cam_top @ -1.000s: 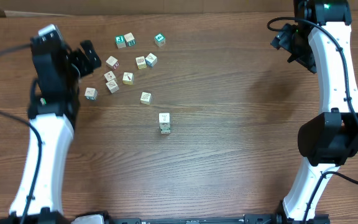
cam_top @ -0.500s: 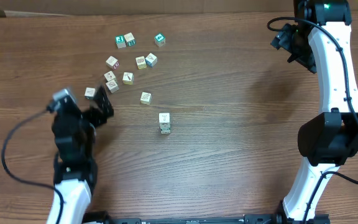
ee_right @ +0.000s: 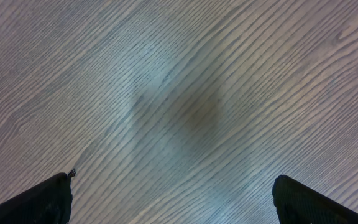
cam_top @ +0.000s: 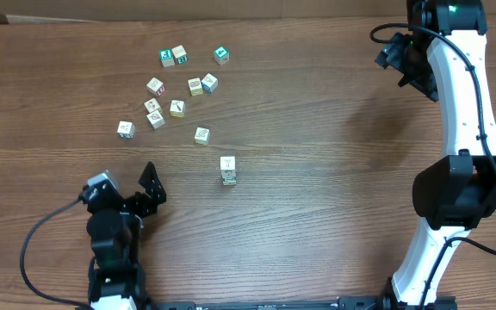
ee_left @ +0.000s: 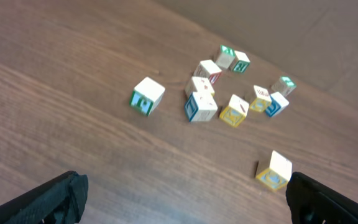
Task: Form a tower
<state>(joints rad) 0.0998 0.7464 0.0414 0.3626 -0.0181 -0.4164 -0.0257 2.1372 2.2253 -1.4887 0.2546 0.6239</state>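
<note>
Standing a little left of the desk's (cam_top: pixel 317 215) middle, the tower (cam_top: pixel 228 170) is a narrow column of pale printed cubes. From overhead it shows one top face with a lower cube peeking out on the near side, and its number of cubes cannot be told. Nothing touches it.

The nearest loose cube (cam_top: pixel 201 135) lies just beyond it, toward the far-left corner. The other loose cubes (cam_top: pixel 176 108) are scattered further that way. Several sit close together, a pair (cam_top: pixel 174 56) lies side by side nearest the far edge, and one cube (cam_top: pixel 125 129) sits off to the left on its own.

The left gripper (cam_top: pixel 145 196) is about midway between the desk's near and far edges, left of the tower and well apart from it. Its black fingers are spread wide with nothing between them, and its wrist camera looks across the scattered cubes.

The right gripper (cam_top: pixel 399 60) hangs by the far-right corner, far from every cube. It is likewise released and empty, with only bare wood grain under its parted fingers.
</note>
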